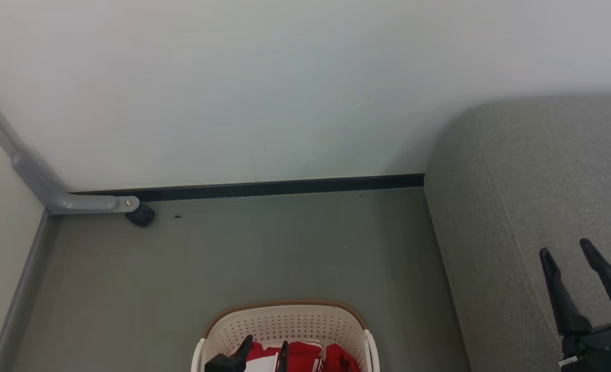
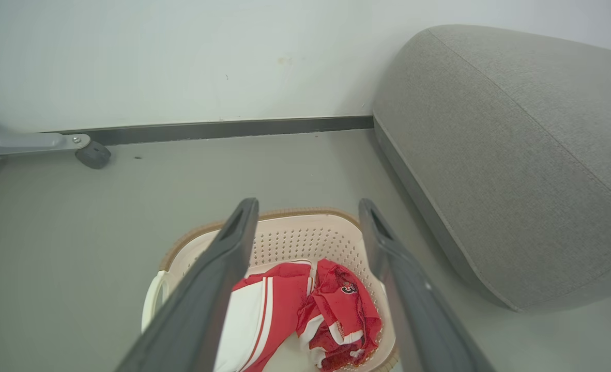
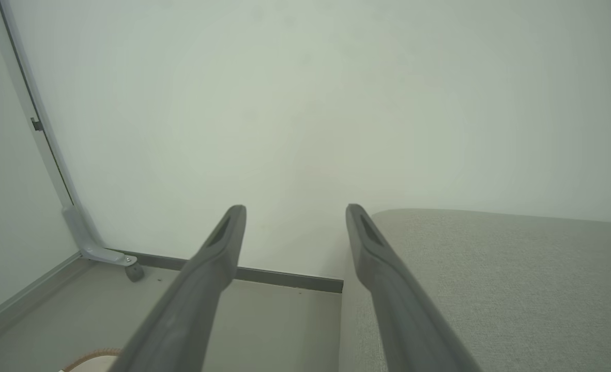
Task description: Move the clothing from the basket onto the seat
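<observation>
My left claw (image 2: pixel 308 206) is wide open and holds nothing. It hangs over the basket (image 1: pixel 285 323) on the floor (image 1: pixel 285 248). The red clothing (image 2: pixel 305 305) lies bunched up inside the basket. My right claw (image 1: pixel 566 250) is open too, empty, above the grey seat (image 1: pixel 533 181) beside the basket. The seat stands against the white wall (image 1: pixel 285 77).

In the left wrist view, the left gripper (image 2: pixel 308 204) blocks part of the scene. Its fingers (image 2: pixel 207 289) cover both side walls of the basket (image 2: pixel 305 237) and the outer edges of the clothing (image 2: pixel 279 310) lying between the jaws. The picture's bottom edge cuts off the basket's near wall. The dark marking (image 2: pixel 348 289) near the right-hand jaw is too small to read.

In the head view, the right gripper (image 1: pixel 565 248) is cut off below its fingers. The seat (image 1: pixel 517 206) behind its jaws runs off the right edge.
</observation>
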Motion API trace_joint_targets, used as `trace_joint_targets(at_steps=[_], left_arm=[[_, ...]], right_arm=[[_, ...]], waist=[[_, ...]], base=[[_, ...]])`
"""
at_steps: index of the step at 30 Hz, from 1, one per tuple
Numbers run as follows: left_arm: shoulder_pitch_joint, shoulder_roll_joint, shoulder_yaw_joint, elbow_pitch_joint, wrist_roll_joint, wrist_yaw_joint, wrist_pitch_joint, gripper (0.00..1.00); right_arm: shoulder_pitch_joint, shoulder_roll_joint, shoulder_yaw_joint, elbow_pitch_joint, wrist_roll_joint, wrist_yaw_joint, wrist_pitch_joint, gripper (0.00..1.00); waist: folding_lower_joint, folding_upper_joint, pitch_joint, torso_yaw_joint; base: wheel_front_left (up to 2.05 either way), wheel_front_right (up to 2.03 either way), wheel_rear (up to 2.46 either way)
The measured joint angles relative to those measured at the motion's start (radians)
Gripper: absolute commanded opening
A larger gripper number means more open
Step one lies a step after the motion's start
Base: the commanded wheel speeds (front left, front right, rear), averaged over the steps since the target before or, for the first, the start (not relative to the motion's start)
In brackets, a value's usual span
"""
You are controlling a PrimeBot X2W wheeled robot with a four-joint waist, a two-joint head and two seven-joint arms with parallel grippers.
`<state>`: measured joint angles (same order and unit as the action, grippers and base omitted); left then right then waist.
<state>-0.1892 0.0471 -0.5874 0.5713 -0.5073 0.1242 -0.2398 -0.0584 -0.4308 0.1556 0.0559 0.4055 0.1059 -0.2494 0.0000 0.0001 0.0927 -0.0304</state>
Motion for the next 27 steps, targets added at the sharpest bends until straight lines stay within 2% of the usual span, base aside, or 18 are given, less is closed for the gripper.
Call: trace_joint_targets(at_steps=[6,16,27], left_arm=[[-0.122,0.0,-0.123,0.05,-0.08,0.0,0.032,1.0],[-0.256,0.0,-0.272,0.119,-0.193,0.0,0.113,1.0],[-0.35,0.001,-0.321,0.206,-0.314,0.0,0.187,1.0]], right_arm=[[-0.05,-0.031,-0.024,-0.06,0.037,0.009,0.0,1.0],[-0.128,-0.069,-0.056,-0.122,0.107,0.017,-0.003,1.0],[-0.187,-0.157,-0.014,-0.224,0.196,0.017,-0.007,1.0]], waist=[[0.0001,0.0001,0.087,-0.026],[0.0002,0.0001,0.228,-0.07],[0.0002,0.0001,0.373,-0.129]], base=[[0.0,0.0,0.0],[0.0,0.0,0.0],[0.0,0.0,0.0]])
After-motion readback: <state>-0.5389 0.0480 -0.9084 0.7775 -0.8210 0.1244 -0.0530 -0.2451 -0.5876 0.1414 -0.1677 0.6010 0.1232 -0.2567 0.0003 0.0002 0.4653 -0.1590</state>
